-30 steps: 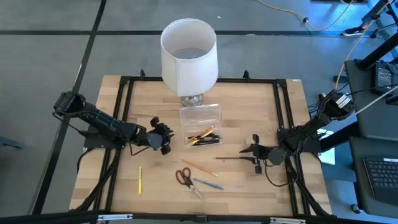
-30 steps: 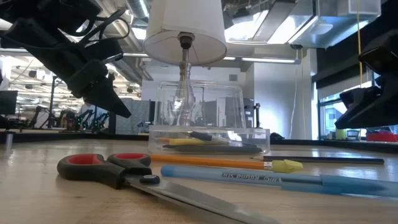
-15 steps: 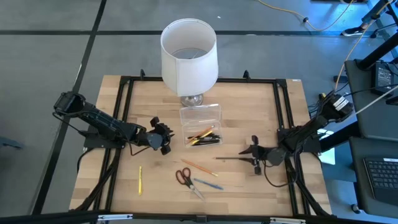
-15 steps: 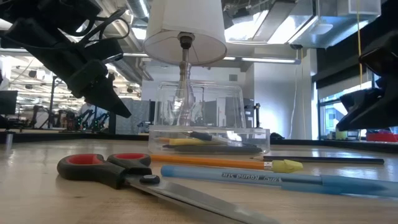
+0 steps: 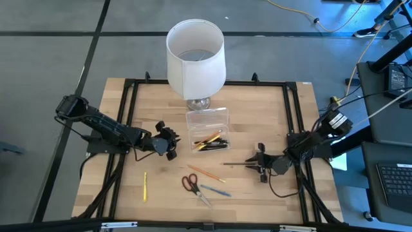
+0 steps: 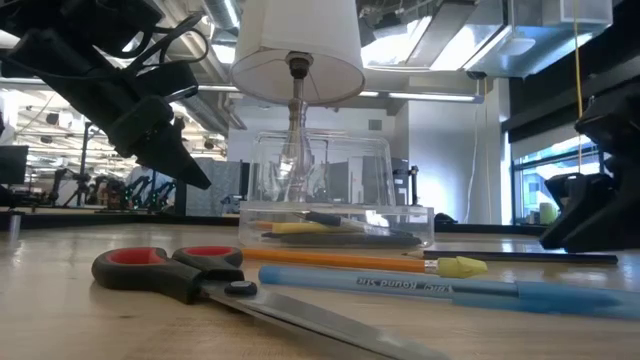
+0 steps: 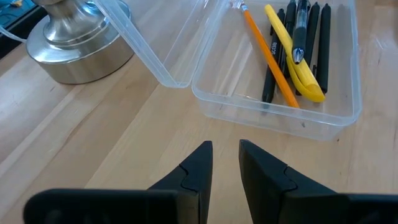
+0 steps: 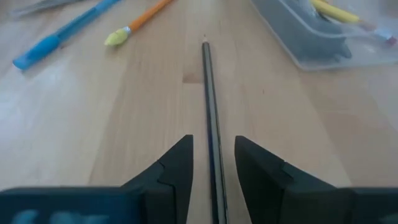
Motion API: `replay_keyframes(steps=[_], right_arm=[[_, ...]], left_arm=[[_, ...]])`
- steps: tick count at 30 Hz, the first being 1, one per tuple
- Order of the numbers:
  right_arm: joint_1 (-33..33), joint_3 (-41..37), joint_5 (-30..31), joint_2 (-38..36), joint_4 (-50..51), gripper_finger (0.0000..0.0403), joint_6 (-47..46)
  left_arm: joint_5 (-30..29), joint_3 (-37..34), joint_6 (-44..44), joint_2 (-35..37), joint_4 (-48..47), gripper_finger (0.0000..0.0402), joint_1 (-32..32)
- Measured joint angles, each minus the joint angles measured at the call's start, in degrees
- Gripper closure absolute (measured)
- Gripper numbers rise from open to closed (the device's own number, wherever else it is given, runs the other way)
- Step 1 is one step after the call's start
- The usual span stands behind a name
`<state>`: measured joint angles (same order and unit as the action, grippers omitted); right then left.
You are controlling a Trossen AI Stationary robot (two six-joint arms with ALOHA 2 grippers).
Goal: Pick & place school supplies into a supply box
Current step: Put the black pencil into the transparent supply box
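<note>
Seemingly untouched, the thin dark pencil (image 8: 210, 106) lies between the open right gripper (image 8: 212, 171) fingers.

Bright even overhead light, soft faint shadows, ceiling glare in low view, blurred near scissors (image 6: 180, 277)

Both arms are matte black and built from chunky jointed segments, each trailing a thin black cable that loops beside it. The left claw (image 5: 168, 142) and the right claw (image 5: 260, 162) each end in two dark, wedge-shaped fingers (image 7: 194, 174) with flat inner faces and stepped, angular outer edges. The right arm bears a small pale label near its upper joint.
</note>
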<state>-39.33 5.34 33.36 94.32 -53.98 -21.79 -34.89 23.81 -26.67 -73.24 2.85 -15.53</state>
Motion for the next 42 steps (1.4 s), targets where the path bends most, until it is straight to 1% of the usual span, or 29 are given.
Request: replay_keyframes(steps=[6,11,16,22,28,35,38,42], right_arm=[[-0.06,0.17,0.71,4.04,-2.07,0.0281,-1.06],[-0.09,0.26,1.63,6.69,-2.86,0.0281,-5.41],[-0.33,0.31,2.01,6.93,-2.86,0.0281,-10.48],[-0.33,0.3,2.14,6.99,-2.84,0.0281,-10.51],[-0.33,0.3,1.96,7.04,-2.0,0.0281,-3.75],[-0.37,0.5,2.21,6.86,0.22,0.0282,-3.26],[-0.35,0.5,2.11,6.86,0.38,0.0293,-3.72],[-0.31,0.44,2.3,6.86,0.65,0.0328,-4.67]], left_arm=[[0.0,0.0,-0.64,-0.01,0.0,0.0328,0.0],[0.0,0.0,-0.64,-0.01,0.0,0.0331,0.0],[0.0,0.0,-0.64,-0.01,0.0,0.0331,0.0],[0.0,0.0,-1.23,-0.01,0.0,0.0331,0.0],[0.0,0.0,-1.23,-0.01,0.0,0.0333,0.0],[0.0,0.0,-1.23,-0.01,0.0,0.0332,0.0],[0.0,0.0,-1.21,-0.01,0.0,0.0332,-0.01],[0.0,0.0,-1.21,-0.01,0.0,0.0334,0.0]])
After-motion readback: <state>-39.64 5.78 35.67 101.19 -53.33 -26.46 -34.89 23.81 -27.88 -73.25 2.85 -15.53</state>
